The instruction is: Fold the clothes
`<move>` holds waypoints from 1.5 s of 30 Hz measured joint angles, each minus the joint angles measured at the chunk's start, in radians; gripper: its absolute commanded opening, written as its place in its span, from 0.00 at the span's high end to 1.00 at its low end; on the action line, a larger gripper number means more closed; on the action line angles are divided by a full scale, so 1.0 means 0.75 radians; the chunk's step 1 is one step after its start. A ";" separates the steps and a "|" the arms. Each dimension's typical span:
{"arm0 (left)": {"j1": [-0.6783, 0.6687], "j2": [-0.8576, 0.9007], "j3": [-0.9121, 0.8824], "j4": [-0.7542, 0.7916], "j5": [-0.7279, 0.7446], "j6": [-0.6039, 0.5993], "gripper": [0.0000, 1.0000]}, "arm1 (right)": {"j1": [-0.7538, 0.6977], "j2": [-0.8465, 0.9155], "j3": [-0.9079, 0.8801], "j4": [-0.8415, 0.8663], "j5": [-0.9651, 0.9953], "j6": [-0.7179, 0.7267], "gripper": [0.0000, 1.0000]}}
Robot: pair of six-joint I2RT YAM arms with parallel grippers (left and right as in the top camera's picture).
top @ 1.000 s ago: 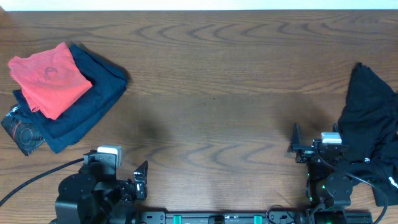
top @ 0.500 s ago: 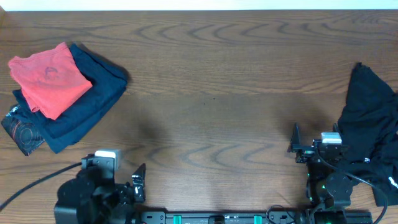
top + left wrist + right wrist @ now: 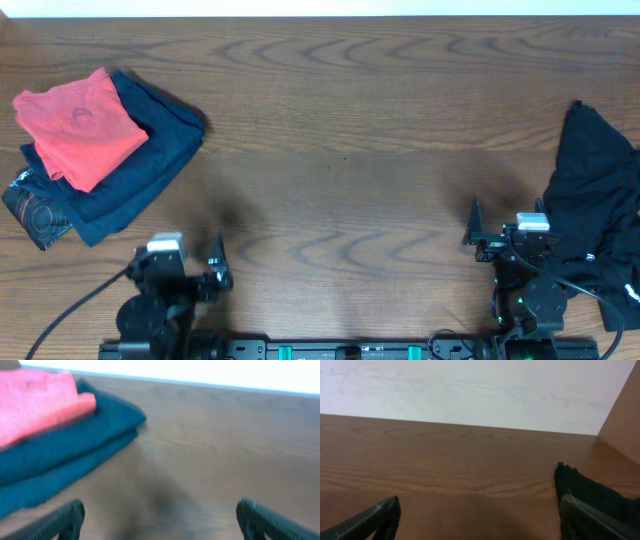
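Moving left gripper [image 3: 218,270] forward from near edge; both spread, reach nearer right gripper [image 3: 472,232] rightward to black garment [image 3: 590,190].

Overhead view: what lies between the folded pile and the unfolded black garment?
Nothing: in the overhead view, only bare table separates the folded pile from the black garment.

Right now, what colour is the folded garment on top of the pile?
Red garment, clearest in the overhead view.
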 measured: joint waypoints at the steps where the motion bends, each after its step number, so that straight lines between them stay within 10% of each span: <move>1: 0.001 -0.002 -0.063 0.154 -0.004 0.005 0.02 | 0.000 -0.001 0.000 -0.001 -0.001 0.000 0.01; 9: 0.002 -0.007 -0.477 1.009 -0.007 0.087 0.02 | 0.000 -0.001 0.000 -0.001 -0.001 0.000 0.01; 45: 0.002 0.004 -0.542 0.872 -0.007 0.105 0.02 | 0.000 -0.001 0.000 0.000 0.000 -0.001 0.01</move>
